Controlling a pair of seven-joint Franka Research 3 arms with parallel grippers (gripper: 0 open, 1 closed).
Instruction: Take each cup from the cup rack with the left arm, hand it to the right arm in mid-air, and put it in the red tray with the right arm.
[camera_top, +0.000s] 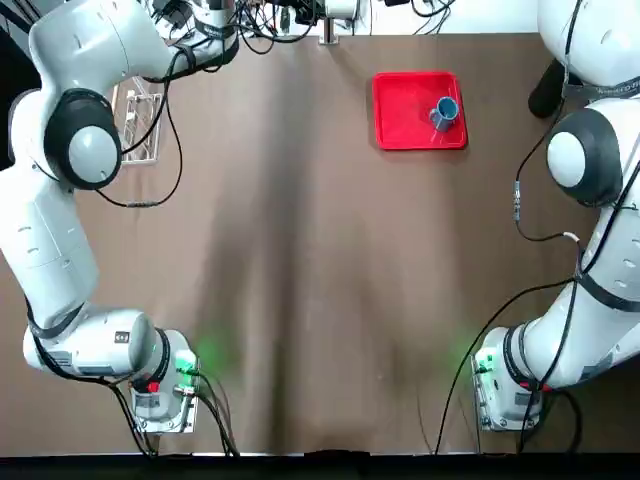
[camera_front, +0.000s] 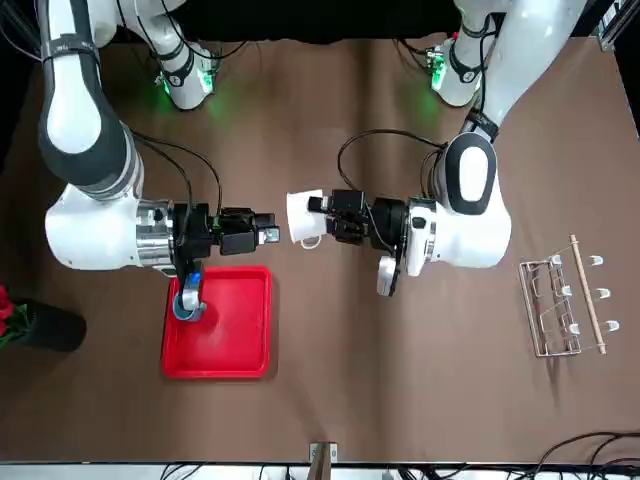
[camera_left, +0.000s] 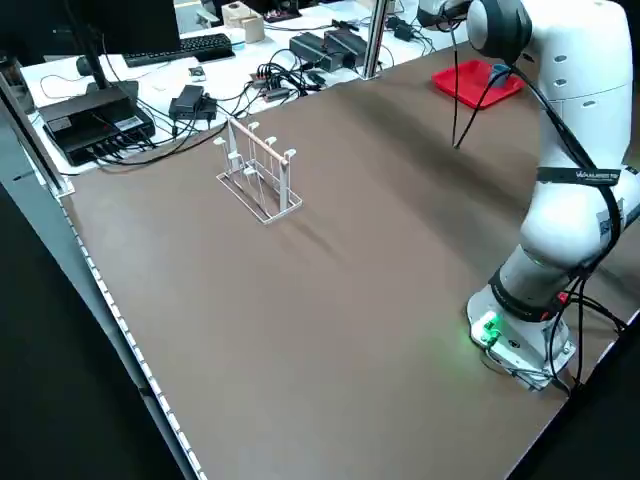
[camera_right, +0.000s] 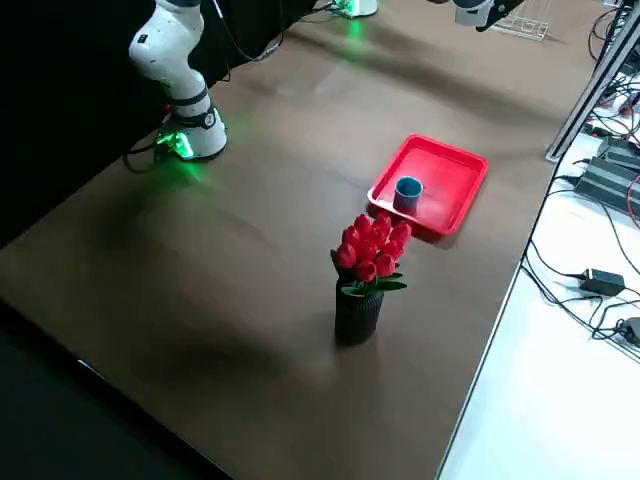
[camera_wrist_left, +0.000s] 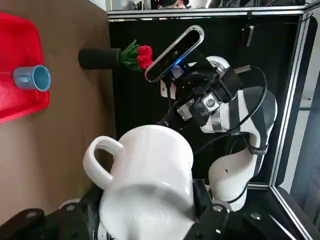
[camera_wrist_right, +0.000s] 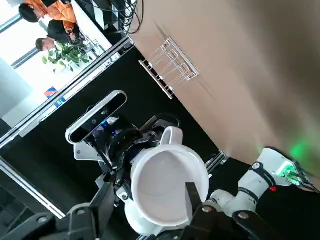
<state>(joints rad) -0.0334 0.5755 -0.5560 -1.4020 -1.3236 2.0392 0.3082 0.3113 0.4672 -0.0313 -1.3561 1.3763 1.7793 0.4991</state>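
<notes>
Mid-air, my left gripper (camera_front: 322, 216) pinched the white cup (camera_front: 303, 217); my right gripper (camera_front: 268, 234) (fingers spread) was just beside it. Blue cup (camera_front: 189, 304) sat in the red tray (camera_front: 236, 335).

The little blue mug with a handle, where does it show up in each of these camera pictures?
Top: small blue handled mug on the flat red square tray, its right part.
Front: at the tray's upper left.
Left side: partly hidden on the distant tray.
Right side: tray's near-left corner.
Left wrist: on the tray.
Right wrist: not in view.
Shared landmark: the red tray.
</notes>
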